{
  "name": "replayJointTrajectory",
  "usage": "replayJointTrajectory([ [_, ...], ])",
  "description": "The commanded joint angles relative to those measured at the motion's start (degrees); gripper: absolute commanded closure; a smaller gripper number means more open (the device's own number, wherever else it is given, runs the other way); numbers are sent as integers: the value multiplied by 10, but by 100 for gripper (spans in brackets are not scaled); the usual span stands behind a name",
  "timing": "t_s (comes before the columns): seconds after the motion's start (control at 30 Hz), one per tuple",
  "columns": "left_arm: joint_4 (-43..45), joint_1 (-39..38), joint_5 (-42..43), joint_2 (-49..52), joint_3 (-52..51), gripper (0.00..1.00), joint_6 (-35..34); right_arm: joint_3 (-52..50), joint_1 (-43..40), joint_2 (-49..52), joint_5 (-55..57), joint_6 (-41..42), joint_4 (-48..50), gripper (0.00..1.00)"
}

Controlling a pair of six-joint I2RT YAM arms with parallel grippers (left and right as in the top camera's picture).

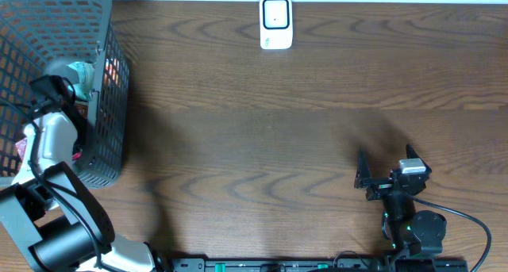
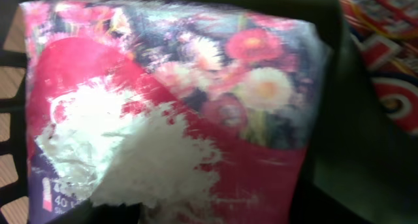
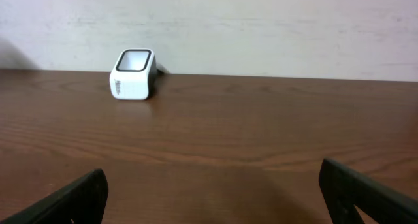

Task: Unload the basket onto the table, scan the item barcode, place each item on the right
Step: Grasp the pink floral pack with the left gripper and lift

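At the near right, the right gripper [image 3: 212, 173] is held wide open and empty over the bench [image 1: 262, 137]. Farther left, the left gripper [image 1: 57, 88] is seen inside the basket [image 1: 107, 129], close over a floral packet [image 2: 176, 113]; its grip cannot be told. The packet is judged not yet lifted or shown to the scanner [image 1: 275, 22] at the far edge

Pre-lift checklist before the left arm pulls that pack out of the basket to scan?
1. Left arm reaches into the basket: ok.
2. Floral pack fills the left wrist view: ok.
3. Left grip on the pack: cannot tell, fingers out of view.
4. Barcode found: cannot tell, none shows on the visible face.
5. Scanner stands at the far edge of the table, unobstructed: ok.
6. Right gripper open, off the basket-to-scanner path: ok.
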Motion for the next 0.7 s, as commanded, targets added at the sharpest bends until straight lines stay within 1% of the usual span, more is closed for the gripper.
replayJointTrajectory([
  [0.0,-5,16,-3,5,-9,46,-5,-2,-4,-3,2,-4,-1,1],
  [0.1,-9,20,-3,5,-9,66,-7,-2,-4,-3,2,-4,-1,1],
  [0.17,-11,20,-1,5,-9,72,-7,-2,-4,-3,2,-4,-1,1],
  [0.2,-13,20,2,5,-9,74,-7,-2,-4,-3,2,-4,-1,1],
  [0.37,-10,20,66,5,-20,77,-7,-2,-4,-3,2,-4,-1,1],
  [0.4,-8,20,71,5,-25,89,-7,-2,-4,-3,2,-4,-1,1],
  [0.43,-7,20,72,5,-29,92,-7,-2,-4,-3,2,-4,-1,1],
  [0.67,-16,20,73,-22,-12,93,-7,-2,-4,-3,2,-4,-1,1],
])
